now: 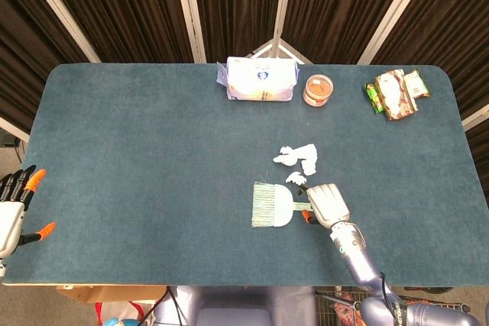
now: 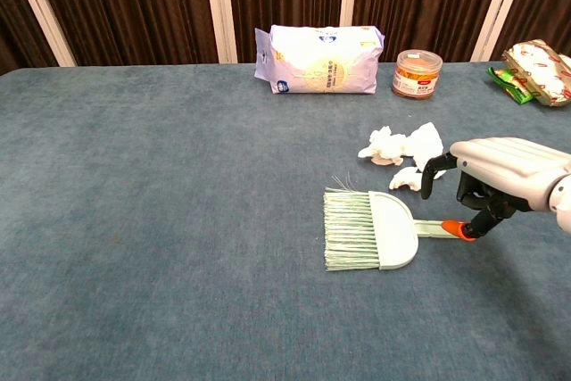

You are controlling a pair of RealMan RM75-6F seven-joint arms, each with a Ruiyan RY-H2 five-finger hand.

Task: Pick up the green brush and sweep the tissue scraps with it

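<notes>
The pale green brush (image 1: pixel 271 205) lies flat on the blue table, bristles pointing left and handle pointing right. White tissue scraps (image 1: pixel 298 159) sit just behind it. My right hand (image 1: pixel 327 204) is over the handle's far end and hides it. In the chest view the brush (image 2: pixel 370 231) still rests on the cloth, and the right hand (image 2: pixel 500 171) arches over the handle with its orange thumb tip down on it and the other fingers spread above. The tissue scraps (image 2: pixel 406 153) lie just left of that hand. My left hand (image 1: pixel 11 215) stays at the front left edge, fingers apart, holding nothing.
At the back stand a white tissue pack (image 1: pixel 260 80), an orange-lidded jar (image 1: pixel 318 90) and snack packets (image 1: pixel 395 92) toward the right corner. The blue table (image 1: pixel 137 158) stretches wide to the brush's left.
</notes>
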